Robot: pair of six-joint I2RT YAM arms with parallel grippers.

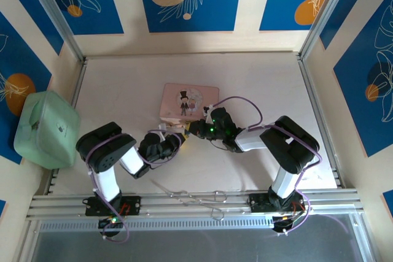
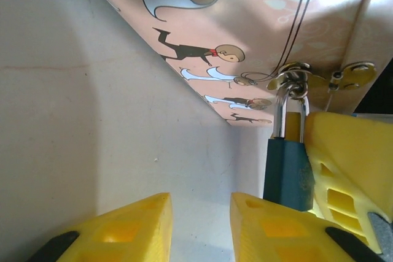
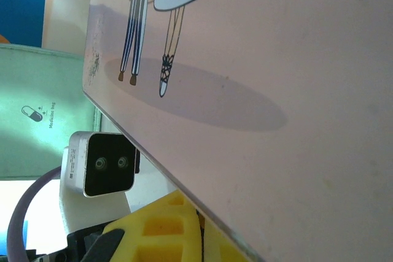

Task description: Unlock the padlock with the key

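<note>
**PADLOCK ON TIN HASP: LOCATION AND GRIP POINTS**

**Location.** The padlock point(image 2: 285, 173) hangs from the hasp point(image 2: 295, 81) at the front edge of the pink tin point(image 1: 189, 99). Its shackle point(image 2: 282, 111) is threaded through the hasp, and the blue body points toward the left gripper point(image 2: 199, 205). The shackle looks seated in the body, so the lock is judged not yet opened.

**Claw state.**
- The 2 yellow fingers of the left gripper stand spread, with nothing between them. The padlock body lies outside the gap, just beside the outer face of 1 finger.
- The right gripper point(image 1: 193, 128) has its jaws pressed together. Whether they pinch the key cannot be told.
- A further yellow finger, judged to belong to the right gripper, sits just beside the far side of the body.

**Handling.** The padlock is likely light, rigid and smooth-sided. It probably swings freely on the hasp and would twist away under key pressure. Take hold across the 2 flat faces of the body, clear of the keyhole end and the shackle. The tin is probably light as well and may slide on the table point(image 2: 61, 121) if pushed.
</note>
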